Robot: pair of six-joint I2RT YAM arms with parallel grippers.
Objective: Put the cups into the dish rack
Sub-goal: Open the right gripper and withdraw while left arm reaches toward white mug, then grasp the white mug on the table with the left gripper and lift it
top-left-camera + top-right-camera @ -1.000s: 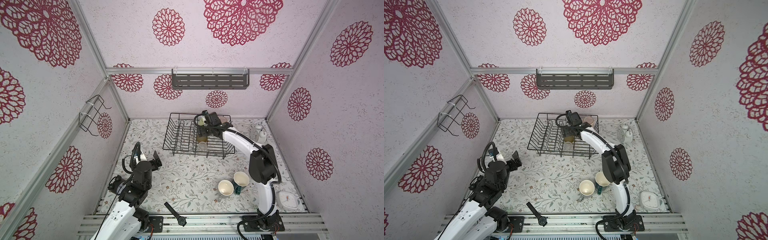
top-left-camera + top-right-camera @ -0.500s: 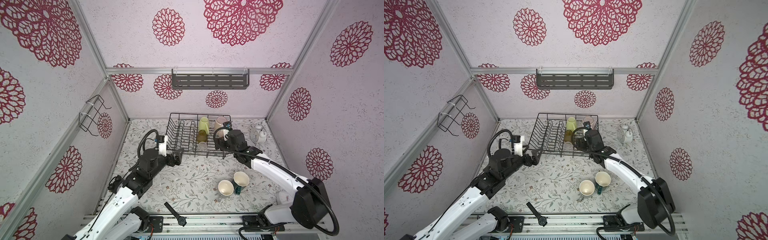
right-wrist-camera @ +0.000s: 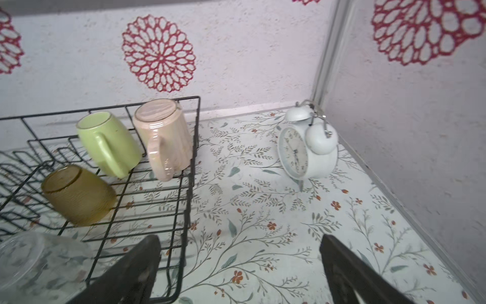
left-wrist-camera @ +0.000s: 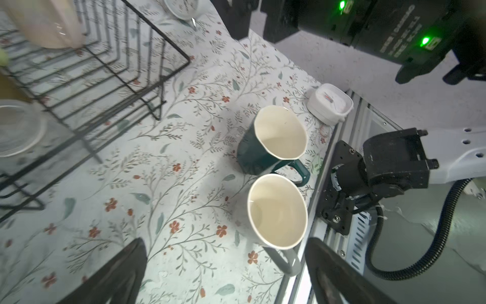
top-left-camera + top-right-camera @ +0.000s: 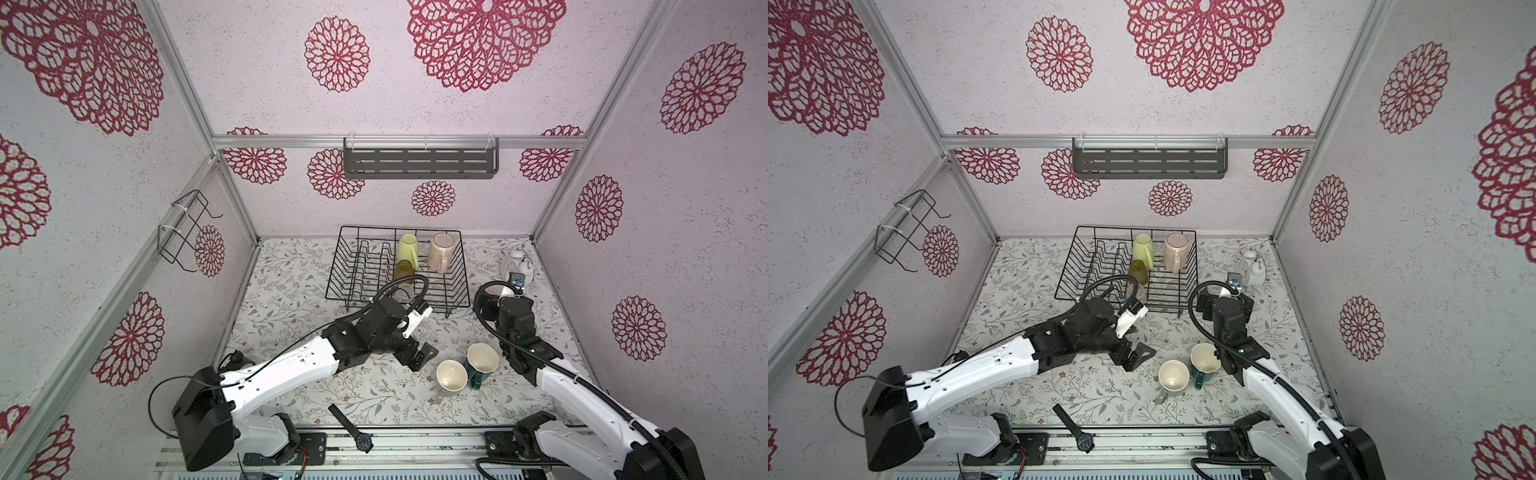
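Racked: I count yellow-green mug [image 5: 406, 247], pink mug [image 5: 441, 252], amber tumbler [image 5: 404, 270], probably clear glass [image 3: 31, 260], in dish rack [image 5: 338, 266].
Remaining: grey mug [image 5: 451, 375], teal mug [image 5: 481, 359], toward the front edge of the counter [image 5: 291, 299].
Pincers: left pincer [image 4: 226, 263], right pincer [image 3: 239, 252] wide, empty.

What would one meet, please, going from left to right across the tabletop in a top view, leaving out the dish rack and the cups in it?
wristwatch → grey mug → dark teal mug → white alarm clock
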